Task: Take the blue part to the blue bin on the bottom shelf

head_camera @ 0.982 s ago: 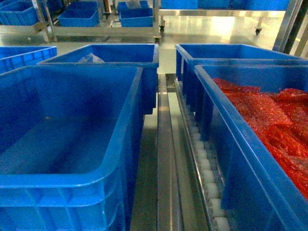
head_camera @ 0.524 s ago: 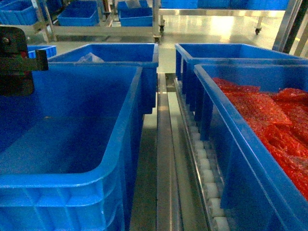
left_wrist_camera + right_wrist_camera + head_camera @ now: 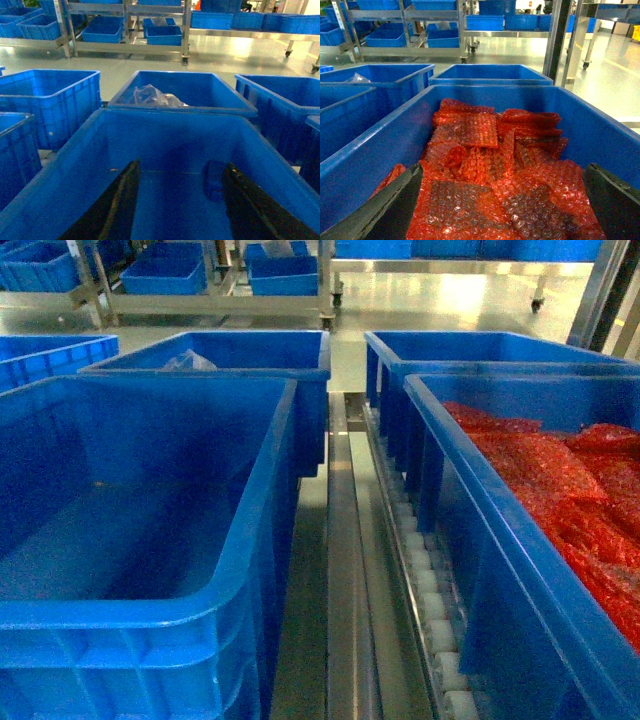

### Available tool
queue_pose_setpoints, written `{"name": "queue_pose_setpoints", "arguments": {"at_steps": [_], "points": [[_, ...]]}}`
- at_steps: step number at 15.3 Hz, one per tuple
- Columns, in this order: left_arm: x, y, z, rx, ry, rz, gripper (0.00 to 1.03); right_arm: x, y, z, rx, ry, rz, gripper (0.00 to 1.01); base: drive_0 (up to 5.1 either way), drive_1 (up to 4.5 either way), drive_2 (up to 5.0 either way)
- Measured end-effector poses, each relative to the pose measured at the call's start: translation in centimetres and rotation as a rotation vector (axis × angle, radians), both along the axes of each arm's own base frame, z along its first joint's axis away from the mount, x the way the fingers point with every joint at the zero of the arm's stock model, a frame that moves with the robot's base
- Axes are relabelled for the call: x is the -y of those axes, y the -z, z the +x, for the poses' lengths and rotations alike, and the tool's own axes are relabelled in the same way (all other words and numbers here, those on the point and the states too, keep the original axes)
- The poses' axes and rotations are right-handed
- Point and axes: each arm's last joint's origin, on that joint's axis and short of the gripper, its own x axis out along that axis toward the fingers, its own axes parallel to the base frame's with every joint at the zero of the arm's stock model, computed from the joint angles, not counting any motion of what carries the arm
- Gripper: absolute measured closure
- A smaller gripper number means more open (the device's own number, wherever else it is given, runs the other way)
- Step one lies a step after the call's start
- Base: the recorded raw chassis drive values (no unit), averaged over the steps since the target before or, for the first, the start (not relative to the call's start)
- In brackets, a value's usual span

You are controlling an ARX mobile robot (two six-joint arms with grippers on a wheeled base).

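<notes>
Blue part [image 3: 216, 180] lies on the blue bin [image 3: 280, 165] floor between my left hand's [image 3: 177, 200] spread, empty fingers; right hand [image 3: 500, 210] likewise open above red bubble wrap [image 3: 485, 165].

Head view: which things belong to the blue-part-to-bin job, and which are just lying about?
Job: near-left blue bin, bottom shelf, left pincer.
Lying about: red bubble-wrap bags, clear plastic bag.

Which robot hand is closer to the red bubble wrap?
Right. The right gripper hangs open just over the red bubble wrap. The left gripper is open over a different bin.
</notes>
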Motion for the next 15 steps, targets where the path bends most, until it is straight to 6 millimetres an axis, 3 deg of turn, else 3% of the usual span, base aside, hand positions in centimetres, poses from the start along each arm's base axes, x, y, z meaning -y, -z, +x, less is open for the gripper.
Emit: {"name": "queue_pose_setpoints", "arguments": {"at_steps": [4,9,13,15], "points": [[-2.0,1.8,-3.4,-0.007,0.007,0.000,1.02,0.0,0.0,0.0,0.000,0.000,0.000,0.03,0.0,0.00,0.0],[-4.0,2.9,-6.3,-0.008,0.001,0.000,1.01,0.0,0.0,0.0,0.000,0.000,0.000,0.03,0.0,0.00,0.0],[-3.9,4.1,-7.5,-0.019,0.012,0.000,1.01,0.0,0.0,0.0,0.000,0.000,0.000,0.03,0.0,0.00,0.0],[-3.9,3.5,-8.3,0.020,0.012,0.000,1.01,0.0,0.0,0.0,0.000,0.000,0.000,0.03,0.0,0.00,0.0]]}}
